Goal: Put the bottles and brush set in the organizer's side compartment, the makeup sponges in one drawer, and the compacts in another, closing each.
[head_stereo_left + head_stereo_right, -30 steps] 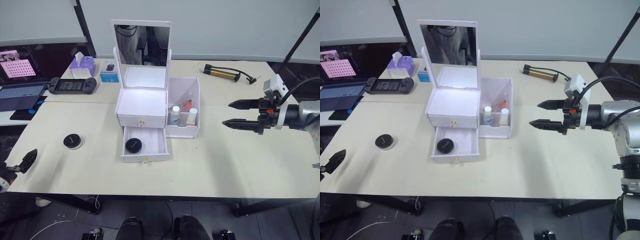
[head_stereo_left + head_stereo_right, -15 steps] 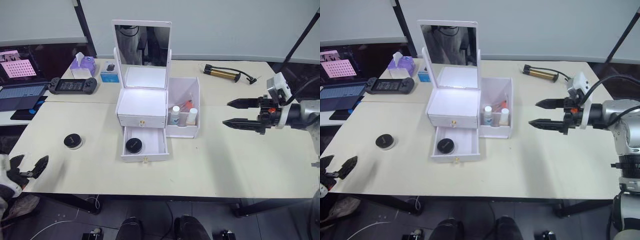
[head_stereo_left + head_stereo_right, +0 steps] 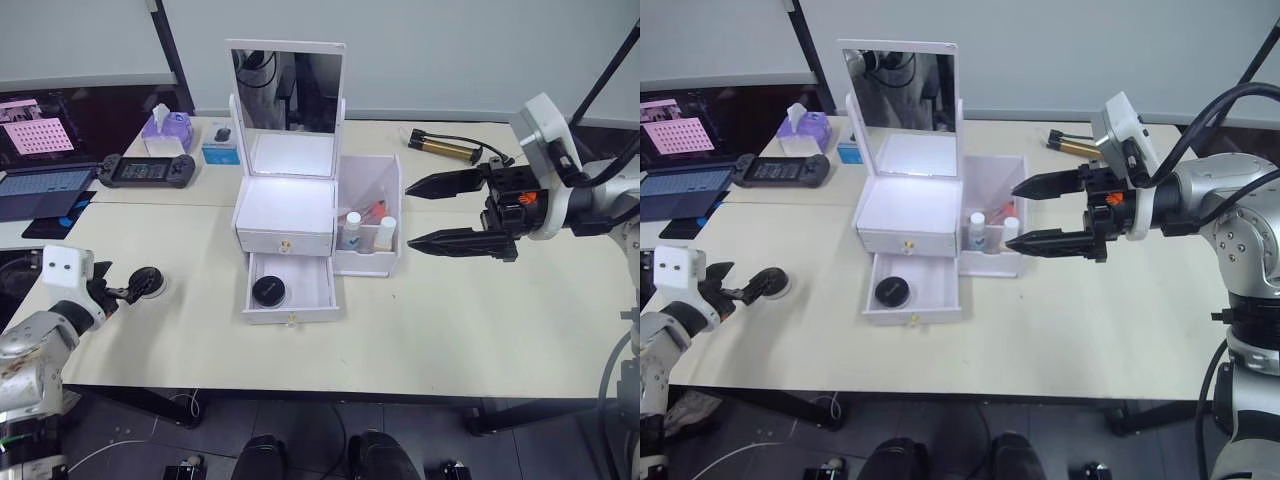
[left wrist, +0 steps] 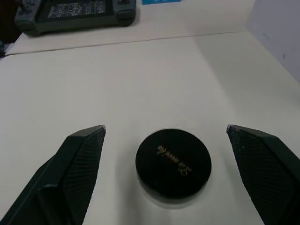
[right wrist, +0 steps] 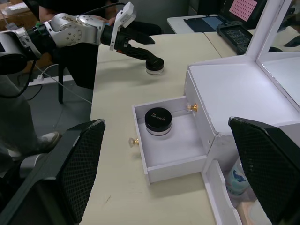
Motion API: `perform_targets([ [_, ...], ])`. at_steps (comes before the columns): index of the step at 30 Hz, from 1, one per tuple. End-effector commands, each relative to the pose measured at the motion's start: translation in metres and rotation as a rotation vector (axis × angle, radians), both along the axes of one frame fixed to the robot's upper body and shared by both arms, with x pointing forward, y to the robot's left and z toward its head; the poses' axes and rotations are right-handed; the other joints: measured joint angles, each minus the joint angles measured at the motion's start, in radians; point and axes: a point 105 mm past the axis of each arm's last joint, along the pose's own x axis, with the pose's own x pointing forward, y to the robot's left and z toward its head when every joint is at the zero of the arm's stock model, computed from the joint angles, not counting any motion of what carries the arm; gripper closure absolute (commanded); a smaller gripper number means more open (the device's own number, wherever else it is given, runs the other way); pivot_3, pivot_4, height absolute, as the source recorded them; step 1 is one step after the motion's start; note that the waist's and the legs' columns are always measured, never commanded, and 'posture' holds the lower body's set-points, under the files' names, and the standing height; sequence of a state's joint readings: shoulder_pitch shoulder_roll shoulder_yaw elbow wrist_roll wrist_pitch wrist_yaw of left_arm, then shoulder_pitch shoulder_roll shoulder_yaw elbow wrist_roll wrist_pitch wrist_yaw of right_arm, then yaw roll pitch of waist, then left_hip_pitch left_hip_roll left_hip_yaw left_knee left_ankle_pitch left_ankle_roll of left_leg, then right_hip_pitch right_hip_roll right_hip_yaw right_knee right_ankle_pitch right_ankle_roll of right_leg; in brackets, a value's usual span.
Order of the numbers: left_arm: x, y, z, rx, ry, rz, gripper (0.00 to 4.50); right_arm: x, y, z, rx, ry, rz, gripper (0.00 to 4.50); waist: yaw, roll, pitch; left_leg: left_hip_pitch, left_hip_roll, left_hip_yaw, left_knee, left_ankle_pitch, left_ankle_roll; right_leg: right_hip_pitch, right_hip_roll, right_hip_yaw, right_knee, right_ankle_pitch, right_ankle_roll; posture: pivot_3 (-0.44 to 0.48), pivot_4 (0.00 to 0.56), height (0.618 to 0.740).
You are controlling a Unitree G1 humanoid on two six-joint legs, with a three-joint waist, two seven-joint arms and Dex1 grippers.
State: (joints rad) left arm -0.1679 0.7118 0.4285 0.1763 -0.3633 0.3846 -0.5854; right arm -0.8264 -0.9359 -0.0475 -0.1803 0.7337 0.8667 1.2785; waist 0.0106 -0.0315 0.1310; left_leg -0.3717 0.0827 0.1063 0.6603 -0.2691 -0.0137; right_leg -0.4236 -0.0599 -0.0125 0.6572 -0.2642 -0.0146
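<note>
Fingers (image 4: 79,159) of left gripper (image 4: 171,140) gaping wide, flanking compact (image 4: 173,162) lying untouched on desk (image 4: 140,75); right gripper (image 3: 424,213) fingers hanging apart, gripping nothing.

Compact (image 3: 266,290) in open drawer (image 3: 292,300)

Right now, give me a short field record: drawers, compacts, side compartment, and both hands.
lower drawer: open, holds one black compact
upper drawer: shut
second compact: on the table left of the organizer, between the left hand's fingers, not gripped
side compartment: holds bottles
left hand: open, around the second compact
right hand: open, in the air right of the side compartment, holding nothing
</note>
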Motion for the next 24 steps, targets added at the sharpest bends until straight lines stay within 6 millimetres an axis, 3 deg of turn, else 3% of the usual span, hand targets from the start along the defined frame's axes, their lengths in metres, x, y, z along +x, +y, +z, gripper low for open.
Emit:
perform_targets([
  [1, 0.009, -0.002, -0.001, 0.022, 0.003, -0.009, 0.04, -0.005, -0.002, 0.009, -0.014, -0.084, -0.008, 0.0, -0.002, 0.0, 0.0, 0.0, 0.0, 0.0, 0.0, 0.0, 0.0, 0.0, 0.0, 0.0, 0.0, 0.0, 0.0, 0.0, 0.15, 0.689],
  [10, 0.024, -0.003, -0.022, 0.004, 0.079, 0.01, 0.04, -0.004, -0.008, 0.005, -0.015, -0.089, -0.044, 0.0, -0.003, 0.0, 0.0, 0.0, 0.0, 0.0, 0.0, 0.0, 0.0, 0.0, 0.0, 0.0, 0.0, 0.0, 0.0, 0.0, 0.15, 0.689],
  [13, 0.022, -0.001, -0.027, -0.009, 0.096, 0.013, 0.58, -0.003, -0.009, 0.004, -0.016, -0.09, -0.053, 0.0, -0.003, 0.0, 0.0, 0.0, 0.0, 0.0, 0.0, 0.0, 0.0, 0.0, 0.0, 0.0, 0.001, 0.0, 0.0, 0.0, 0.15, 0.689],
  [16, 0.022, -0.001, -0.026, -0.009, 0.09, 0.008, 1.5, 0.0, -0.009, 0.002, -0.021, -0.096, -0.063, 0.0, -0.003, 0.0, 0.0, 0.0, 0.0, 0.0, 0.0, 0.0, 0.0, 0.0, 0.0, 0.0, 0.001, 0.0, 0.0, 0.0, 0.15, 0.689],
  [17, 0.022, -0.001, -0.024, -0.01, 0.084, 0.008, 1.57, 0.0, -0.009, 0.002, -0.02, -0.098, -0.064, 0.0, -0.003, 0.0, 0.0, 0.0, 0.0, 0.0, 0.0, 0.0, 0.0, 0.0, 0.0, 0.0, 0.001, 0.0, 0.0, 0.0, 0.15, 0.689],
  [21, 0.029, -0.011, 0.031, -0.061, -0.145, -0.066, 1.57, 0.002, -0.01, 0.003, -0.016, -0.102, -0.066, 0.0, 0.0, -0.001, 0.0, 0.0, 0.0, 0.0, 0.0, 0.0, 0.0, 0.0, 0.0, 0.0, 0.001, 0.0, 0.0, 0.0, 0.15, 0.689],
  [24, 0.021, -0.055, 0.06, -0.093, -0.209, -0.313, 1.57, 0.003, -0.013, 0.001, -0.02, -0.101, -0.079, 0.0, 0.002, -0.002, 0.0, -0.001, 0.0, 0.0, 0.001, 0.0, 0.0, 0.0, -0.001, -0.001, 0.0, 0.0, 0.0, 0.0, 0.15, 0.689],
])
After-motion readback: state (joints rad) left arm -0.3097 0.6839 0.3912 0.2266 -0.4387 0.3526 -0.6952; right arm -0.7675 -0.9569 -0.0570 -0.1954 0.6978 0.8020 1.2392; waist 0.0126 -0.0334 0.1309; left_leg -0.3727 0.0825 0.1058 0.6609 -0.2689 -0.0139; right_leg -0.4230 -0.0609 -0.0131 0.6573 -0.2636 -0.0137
